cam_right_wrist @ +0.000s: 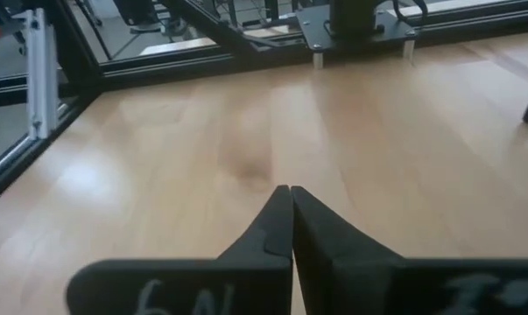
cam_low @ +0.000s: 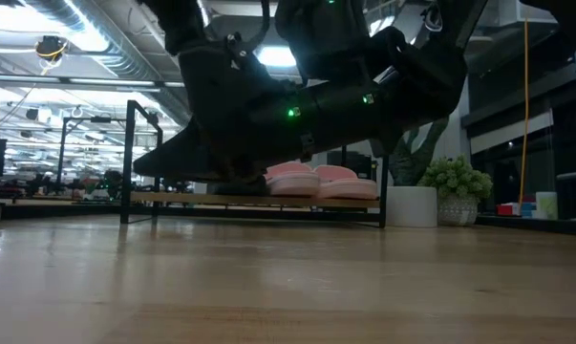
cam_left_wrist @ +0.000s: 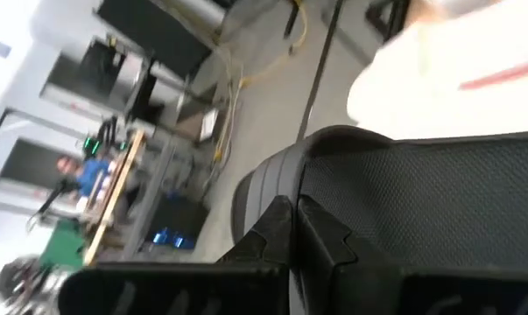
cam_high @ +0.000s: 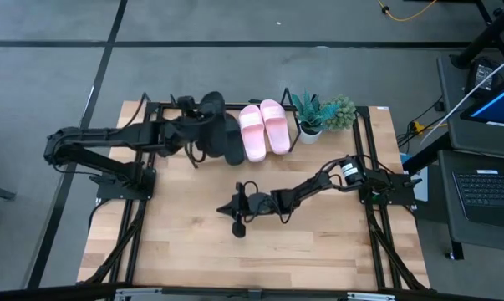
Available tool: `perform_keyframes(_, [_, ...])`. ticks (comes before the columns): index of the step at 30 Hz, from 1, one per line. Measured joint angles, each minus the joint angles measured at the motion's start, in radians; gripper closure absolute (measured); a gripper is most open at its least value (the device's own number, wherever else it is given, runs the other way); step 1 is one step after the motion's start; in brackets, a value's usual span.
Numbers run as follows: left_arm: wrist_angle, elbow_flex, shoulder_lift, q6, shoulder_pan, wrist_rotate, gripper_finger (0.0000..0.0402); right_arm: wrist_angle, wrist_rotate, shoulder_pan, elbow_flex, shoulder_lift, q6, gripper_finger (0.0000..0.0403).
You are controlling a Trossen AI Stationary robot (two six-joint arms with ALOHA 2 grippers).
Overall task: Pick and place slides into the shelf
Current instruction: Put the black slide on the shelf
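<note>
Two light pink slides (cam_high: pixel 264 130) lie side by side on the tilted shelf (cam_high: pixel 364 125) at the table's far edge, and they also show in the low view (cam_low: pixel 316 180). One black slide (cam_high: pixel 234 145) lies on the shelf just left of them. My left gripper (cam_high: pixel 193 132) reaches over the shelf's left part, shut on the second black slide (cam_high: pixel 211 110). My right gripper (cam_high: pixel 237 224) hovers shut over the bare tabletop near the middle, its fingers (cam_right_wrist: pixel 290 206) together. My left gripper is shut on the second black slide beside its textured black surface (cam_left_wrist: pixel 421 201) and ribbed edge (cam_left_wrist: pixel 264 188). The fingers (cam_left_wrist: pixel 285 232) cover the place of contact, so which part they pinch cannot be told. In the low view the slide (cam_low: pixel 197 143) is tilted above the shelf board.
Two potted plants (cam_high: pixel 323 115) stand at the shelf's right end, in white pots (cam_low: pixel 412 205). The black wire frame (cam_low: pixel 133 162) rises at the shelf's left. Bare wooden tabletop (cam_high: pixel 235 259) spreads across the near half. A desk with a laptop (cam_high: pixel 486 188) stands to the right, off the table.
</note>
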Motion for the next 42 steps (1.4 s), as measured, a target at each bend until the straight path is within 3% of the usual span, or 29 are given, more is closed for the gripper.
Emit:
perform_keyframes(14, [-0.153, 0.0, 0.15, -0.063, 0.015, -0.12, 0.0401, -0.023, 0.0, -0.011, 0.0, 0.0, -0.027, 0.0401])
perform_keyframes(23, [-0.234, 0.0, 0.161, -0.141, 0.019, -0.093, 0.0401, -0.033, 0.001, -0.011, 0.0, 0.0, -0.024, 0.04])
perform_keyframes(29, [-0.272, -0.002, 0.161, -0.203, 0.047, 0.022, 0.0401, -0.033, 0.001, -0.011, 0.0, 0.0, -0.026, 0.0399])
perform_keyframes(42, [-0.262, -0.072, 0.161, -0.197, 0.074, -0.019, 0.0401, -0.032, 0.003, -0.011, 0.0, 0.0, -0.072, 0.04])
